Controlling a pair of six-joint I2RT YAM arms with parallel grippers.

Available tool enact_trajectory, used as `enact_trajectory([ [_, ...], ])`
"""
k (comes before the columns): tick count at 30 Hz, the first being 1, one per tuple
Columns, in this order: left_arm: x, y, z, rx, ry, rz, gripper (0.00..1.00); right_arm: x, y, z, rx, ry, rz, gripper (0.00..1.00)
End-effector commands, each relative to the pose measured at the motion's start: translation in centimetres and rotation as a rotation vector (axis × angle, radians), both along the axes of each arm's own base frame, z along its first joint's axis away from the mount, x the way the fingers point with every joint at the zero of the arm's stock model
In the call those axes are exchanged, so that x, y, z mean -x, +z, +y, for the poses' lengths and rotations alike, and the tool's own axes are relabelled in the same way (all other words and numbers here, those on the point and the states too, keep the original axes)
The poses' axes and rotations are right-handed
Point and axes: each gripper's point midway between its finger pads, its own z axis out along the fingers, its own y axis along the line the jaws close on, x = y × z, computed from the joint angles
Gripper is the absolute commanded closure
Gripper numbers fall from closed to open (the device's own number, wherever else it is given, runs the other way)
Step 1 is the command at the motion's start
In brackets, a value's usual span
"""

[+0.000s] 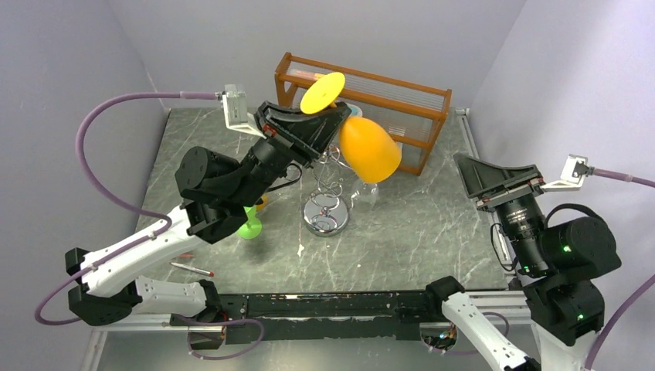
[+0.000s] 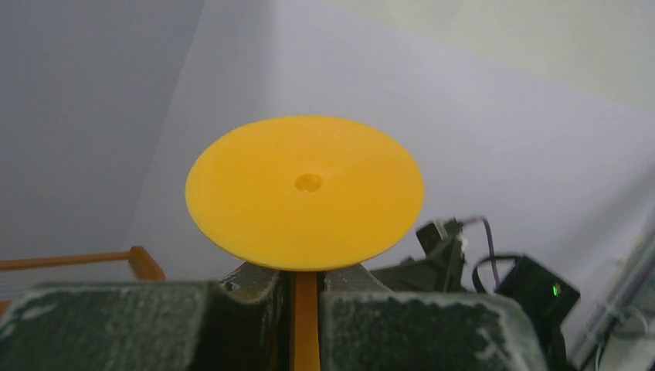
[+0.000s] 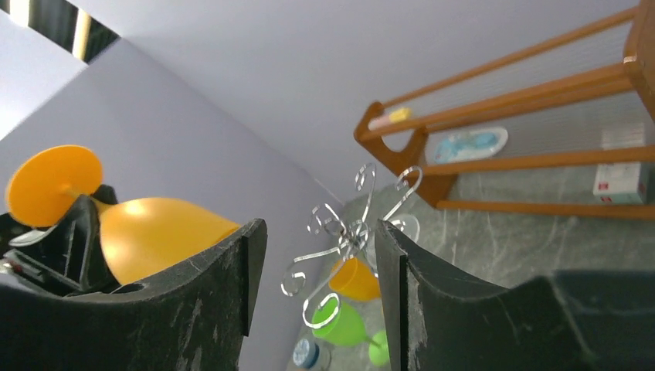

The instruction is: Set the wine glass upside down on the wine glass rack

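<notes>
wine glass (image 1: pixel 371 147) tilted, stem in left hand (image 1: pixel 337 114)

left arm (image 1: pixel 131 259): white links, black joint housings | right arm (image 1: pixel 575 247): black joints, green status lights, white lower link | cables (image 1: pixel 81 147): purple, one from each wrist | wrist camera brackets (image 1: pixel 234 108): white | jaws: black, wedge-shaped, scuffed pale along edges

Wooden shelf (image 1: pixel 402 100) close behind wine glass rack (image 1: pixel 328 197), green glass (image 1: pixel 249 226) left of it, open tabletop (image 1: pixel 417 224) right
</notes>
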Motion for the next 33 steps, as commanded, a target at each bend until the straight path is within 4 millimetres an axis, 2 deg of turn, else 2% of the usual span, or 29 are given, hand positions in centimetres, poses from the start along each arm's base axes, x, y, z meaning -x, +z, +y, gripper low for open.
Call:
enact_trajectory([
  [1,3.2,-2.5,-1.6,-0.205,-0.111,-0.166,0.95,0.0,-4.0,1.1,0.098,0.059,0.201,0.42],
  [6,5.7,-6.1,-4.1,-0.404,-0.252,-0.295,0.95,0.6,-3.2,4.3,0.098,0.24,0.209,0.41],
  [9,6.4,-7.8,-5.1,-0.457,-0.3,-0.356,0.95,1.2,-2.6,6.1,0.091,0.355,0.188,0.38],
  [12,7.4,-9.3,-5.9,-0.485,-0.362,-0.419,0.95,2.0,-1.8,7.1,0.058,0.431,0.167,0.37],
  [18,9.2,-11.1,-6.6,-0.487,-0.476,-0.469,0.95,3.8,0.4,7.2,-0.026,0.479,0.088,0.35],
  [23,9.6,-12.1,-7.1,-0.504,-0.511,-0.478,0.95,5.3,2.0,7.0,-0.023,0.501,0.001,0.35],
  [27,9.3,-13.0,-7.7,-0.53,-0.506,-0.491,0.95,5.8,2.0,7.1,-0.002,0.518,-0.008,0.34],
  [33,9.0,-14.3,-9.3,-0.578,-0.535,-0.506,0.95,5.6,0.1,8.8,0.045,0.617,0.066,0.34],
])
